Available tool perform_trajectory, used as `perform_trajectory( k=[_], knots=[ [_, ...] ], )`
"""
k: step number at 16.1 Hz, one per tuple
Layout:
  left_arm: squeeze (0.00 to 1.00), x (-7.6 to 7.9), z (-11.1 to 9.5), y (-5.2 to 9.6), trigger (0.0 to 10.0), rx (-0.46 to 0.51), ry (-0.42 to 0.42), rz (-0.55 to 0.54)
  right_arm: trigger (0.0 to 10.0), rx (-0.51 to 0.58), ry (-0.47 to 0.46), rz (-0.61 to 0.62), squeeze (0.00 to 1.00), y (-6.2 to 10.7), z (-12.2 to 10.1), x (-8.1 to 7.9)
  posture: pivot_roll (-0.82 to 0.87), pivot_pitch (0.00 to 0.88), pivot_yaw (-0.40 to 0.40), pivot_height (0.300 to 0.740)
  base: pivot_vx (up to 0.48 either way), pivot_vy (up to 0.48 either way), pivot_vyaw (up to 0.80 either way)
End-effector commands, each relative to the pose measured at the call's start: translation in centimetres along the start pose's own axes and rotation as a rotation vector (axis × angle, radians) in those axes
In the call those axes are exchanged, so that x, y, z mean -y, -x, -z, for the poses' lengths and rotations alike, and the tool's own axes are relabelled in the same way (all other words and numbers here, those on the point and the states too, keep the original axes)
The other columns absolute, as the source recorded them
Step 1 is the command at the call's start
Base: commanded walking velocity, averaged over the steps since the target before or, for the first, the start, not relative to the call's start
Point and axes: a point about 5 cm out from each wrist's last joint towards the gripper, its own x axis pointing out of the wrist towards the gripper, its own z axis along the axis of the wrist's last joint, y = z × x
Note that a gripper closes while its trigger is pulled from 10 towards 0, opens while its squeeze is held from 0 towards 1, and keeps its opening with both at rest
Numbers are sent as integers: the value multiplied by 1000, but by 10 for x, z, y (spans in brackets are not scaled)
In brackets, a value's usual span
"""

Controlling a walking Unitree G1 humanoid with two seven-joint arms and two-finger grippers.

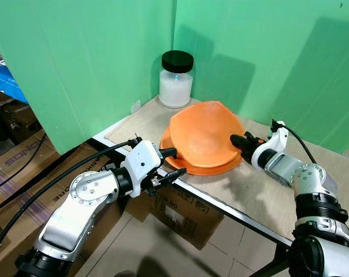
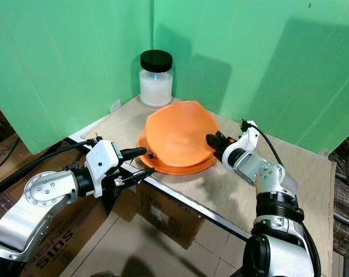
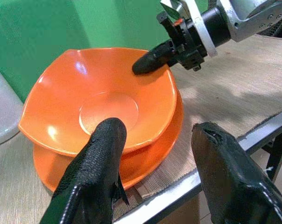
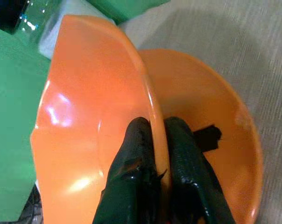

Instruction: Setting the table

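- The table [image 1: 261,190] is standing in a green-walled corner, its near metal edge running from the left down toward the right, with cardboard boxes [image 1: 180,216] sitting on the floor beneath it.
- The orange bowl [image 1: 203,135] is tipping up on edge over the orange plate [image 1: 218,168], near the table's left front corner; its right rim is lifting while its left side is resting on the plate.
- The jar [image 1: 176,81] with the white contents and black lid is standing at the far corner, just behind the bowl.
- The right gripper [image 4: 155,154] is pinching the bowl's right rim, one finger inside and one outside, closed tight on the thin wall.
- The left gripper [image 1: 170,164] is waiting at the near left edge of the plate with its fingers [image 3: 96,172] spread wide and holding nothing.
- I'd worry the glossy rim may be slipping out of that narrow pinch, dropping the bowl back onto the plate.
- With the plate sitting so close to the edge, a nudge from the left gripper could be pushing it off the table.
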Motion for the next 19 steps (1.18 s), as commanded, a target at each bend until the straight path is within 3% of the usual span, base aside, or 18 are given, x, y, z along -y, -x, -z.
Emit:
perform_trajectory(
  k=[1, 5, 7, 8, 9, 10, 11, 12, 13, 14, 15, 17, 19],
  knots=[
    [0, -2, -1, 0, 10000, -3, -10, 4, 0, 10, -25, 21, 0, 1, -3, 2, 69, 0, -74, 740, 0, 0, 0],
    [0, -2, -2, 0, 10000, 1, -12, -8, 0, 65, -44, 19, 0, 8, -11, 1, 69, 0, -79, 740, 0, 0, 0],
    [0, -4, -5, 4, 10000, 14, -8, -37, 0, 184, -11, -11, 0, 20, -28, -11, 70, 0, -83, 740, 0, 0, 0],
    [0, -5, -8, 5, 10000, 24, -7, -59, 0, 261, 52, -15, 0, 32, -38, -19, 72, 0, -86, 740, 0, 0, 0],
    [0, -7, -11, 7, 10000, 45, 2, -106, 0, 365, 173, -12, 0, 48, -49, -28, 72, 0, -87, 740, 0, 0, 0],
    [0, -11, -15, 8, 10000, 61, 1, -160, 0, 427, 275, -27, 0, 63, -53, -37, 70, 0, -87, 740, 0, 0, 0],
    [0, -12, -17, 9, 10000, 71, 1, -186, 0, 457, 306, -32, 0, 70, -54, -41, 66, 0, -83, 740, 0, 0, 0],
    [0, -18, -22, 10, 10000, 97, 2, -278, 0, 549, 394, -50, 0, 92, -54, -51, 56, 0, -72, 740, 0, 0, 0],
    [0, -19, -26, 11, 10000, 116, 10, -341, 2588, 610, 462, -36, 0, 107, -49, -58, 47, 0, -61, 740, 0, 0, 0],
    [0, -19, -26, 11, 10000, 122, 27, -397, 9333, 641, 492, -11, 0, 116, -43, -61, 35, 0, -48, 740, 0, 0, 0],
    [0, -19, -26, 10, 10000, 124, 41, -419, 10000, 652, 520, 9, 0, 119, -39, -62, 32, 0, -46, 740, 0, 0, 0],
    [0, -18, -24, 7, 10000, 132, 103, -513, 10000, 705, 628, 1, 0, 129, -18, -69, 24, 0, -36, 740, 0, 0, 0],
    [0, -17, -23, 6, 10000, 140, 164, -581, 10000, 660, 749, 51, 0, 125, 1, -72, 32, 0, -45, 740, 0, 0, 0]
  ],
)
